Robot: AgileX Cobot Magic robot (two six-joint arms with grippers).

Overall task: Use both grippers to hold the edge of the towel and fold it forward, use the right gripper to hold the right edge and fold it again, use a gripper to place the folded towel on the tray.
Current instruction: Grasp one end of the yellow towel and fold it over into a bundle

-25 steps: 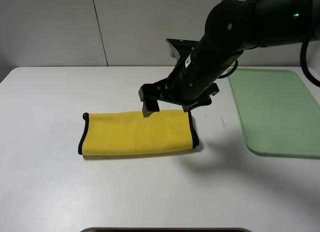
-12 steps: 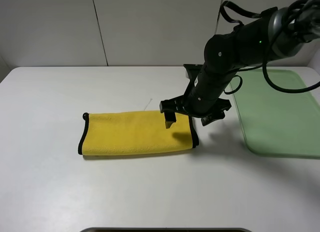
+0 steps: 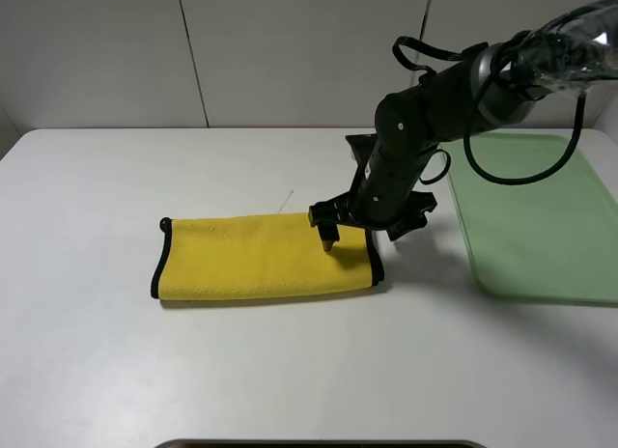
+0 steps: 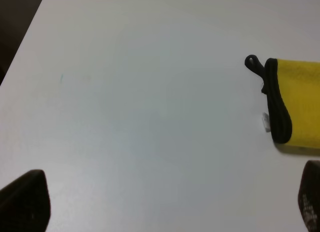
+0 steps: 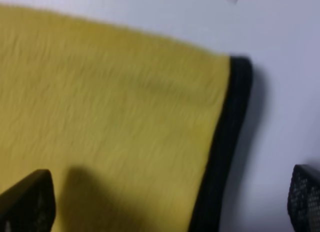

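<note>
The yellow towel (image 3: 261, 258) with black trim lies folded into a long strip on the white table, left of centre. My right gripper (image 3: 365, 232) is open and hangs low over the towel's right end. One finger is over the cloth and the other is past the black edge. In the right wrist view the towel (image 5: 110, 102) and its black edge fill the left and middle of the frame, with the right gripper (image 5: 165, 204) straddling that edge. The left wrist view shows the towel's left end (image 4: 300, 102). My left gripper (image 4: 167, 204) is open and empty over bare table beside it. The left arm is out of the exterior view.
The green tray (image 3: 541, 226) lies flat at the right side of the table, a short way from the towel's right end. A dark rim (image 3: 319, 444) shows at the table's front edge. A wall stands behind the table.
My right gripper has moved right along the towel and come down, from above its middle to its right end. The towel has not moved.
</note>
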